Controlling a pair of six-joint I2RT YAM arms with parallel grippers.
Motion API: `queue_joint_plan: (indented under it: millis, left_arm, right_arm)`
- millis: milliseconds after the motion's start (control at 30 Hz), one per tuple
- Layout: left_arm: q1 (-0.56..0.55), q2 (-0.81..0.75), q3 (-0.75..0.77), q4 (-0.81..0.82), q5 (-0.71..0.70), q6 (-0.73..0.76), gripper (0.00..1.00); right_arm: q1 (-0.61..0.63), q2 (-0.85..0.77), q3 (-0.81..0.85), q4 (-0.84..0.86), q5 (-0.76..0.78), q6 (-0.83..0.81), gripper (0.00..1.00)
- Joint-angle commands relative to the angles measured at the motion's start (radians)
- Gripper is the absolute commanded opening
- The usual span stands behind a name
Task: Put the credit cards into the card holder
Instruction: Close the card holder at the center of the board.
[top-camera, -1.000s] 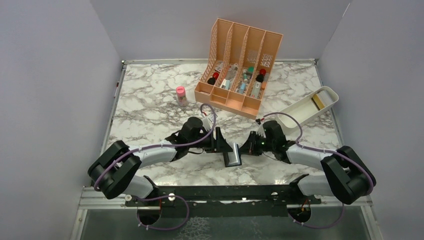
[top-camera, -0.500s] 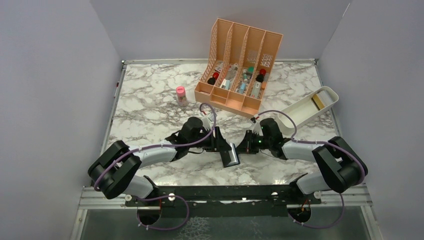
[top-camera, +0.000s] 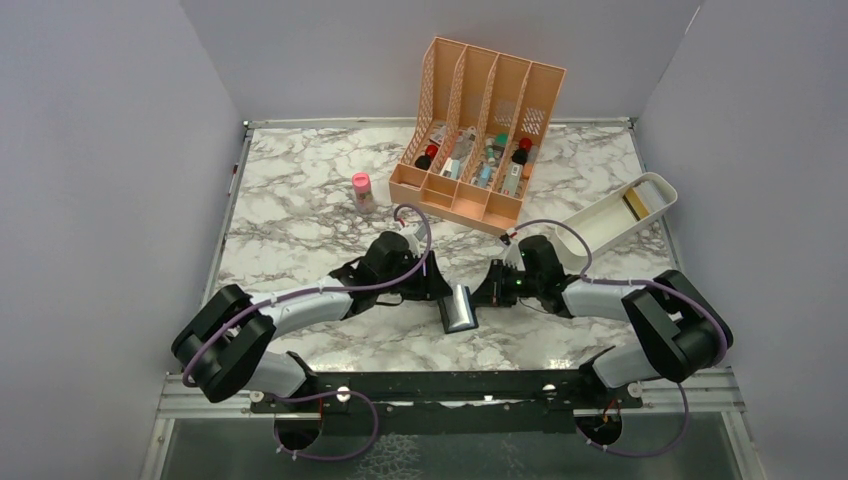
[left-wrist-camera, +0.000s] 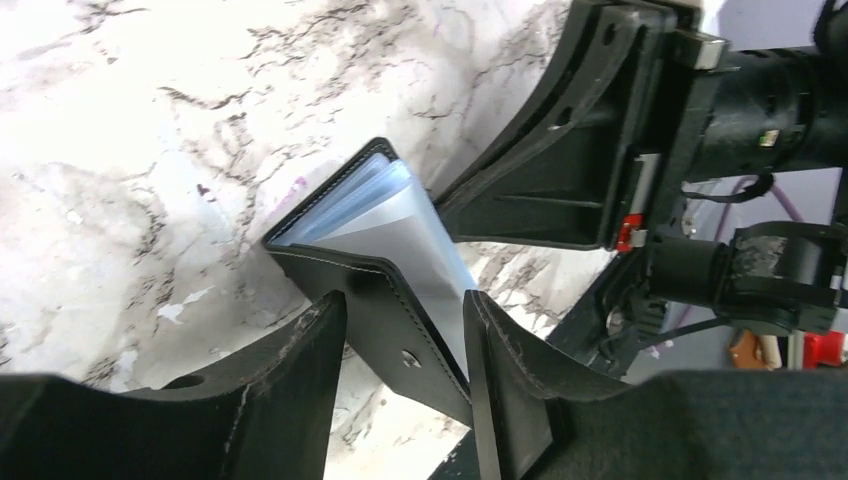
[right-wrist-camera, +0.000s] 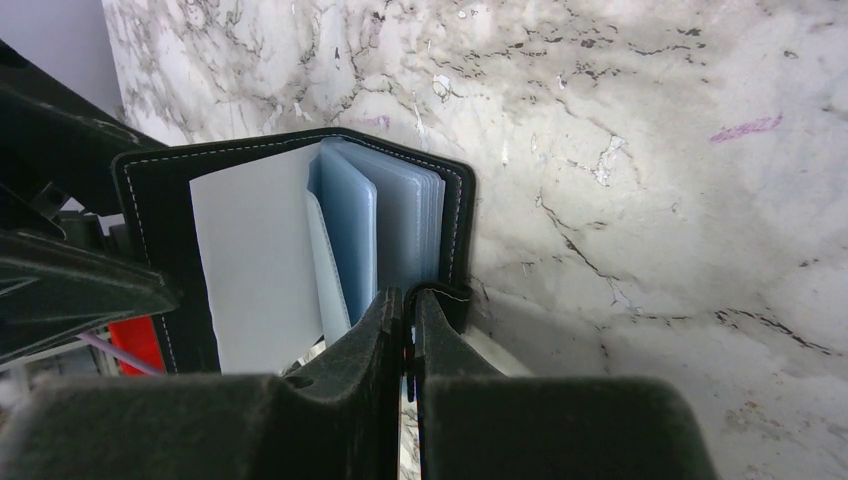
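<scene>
Card holder spread lower between two pincers

Top view: the card holder (top-camera: 460, 308) sits at frame centre on the tabletop (top-camera: 300, 220), and its left cover, raised a second ago, is still up. The left pincer (top-camera: 437, 290) is at its left and the right pincer (top-camera: 487, 297) at its right, while a gold card (top-camera: 635, 203) waits in the white tray (top-camera: 590, 232) at upper right. Left wrist view: the jaws stand partly apart astride the black cover; whether they pinch it I cannot tell. Right wrist view: the right pincer is clenched on the holder's lower edge, the clear sleeves (right-wrist-camera: 400, 230) are fanned, and a pale grey card (right-wrist-camera: 255, 270) lies against the left face. The holder looks opened and steadied for loading, with the tray card still to fetch.
</scene>
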Motion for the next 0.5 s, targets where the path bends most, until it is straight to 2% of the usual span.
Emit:
queue_joint_plan:
  millis: [0, 233, 333, 467]
  left_arm:
    - [-0.001, -0.029, 0.03, -0.046, -0.055, 0.028, 0.5]
    - [-0.002, -0.1, 0.021, -0.104, -0.17, -0.027, 0.49]
    - [-0.001, -0.129, 0.01, -0.11, -0.188, -0.058, 0.58]
    - [-0.001, -0.129, -0.009, -0.111, -0.188, -0.114, 0.58]
  right_arm:
    - [0.004, 0.019, 0.008, -0.014, 0.005, -0.026, 0.06]
    - [0.004, 0.02, -0.001, -0.013, 0.006, -0.026, 0.06]
    - [0.004, 0.022, -0.002, -0.011, 0.008, -0.026, 0.06]
    - [0.004, 0.024, -0.003, -0.007, 0.005, -0.026, 0.06]
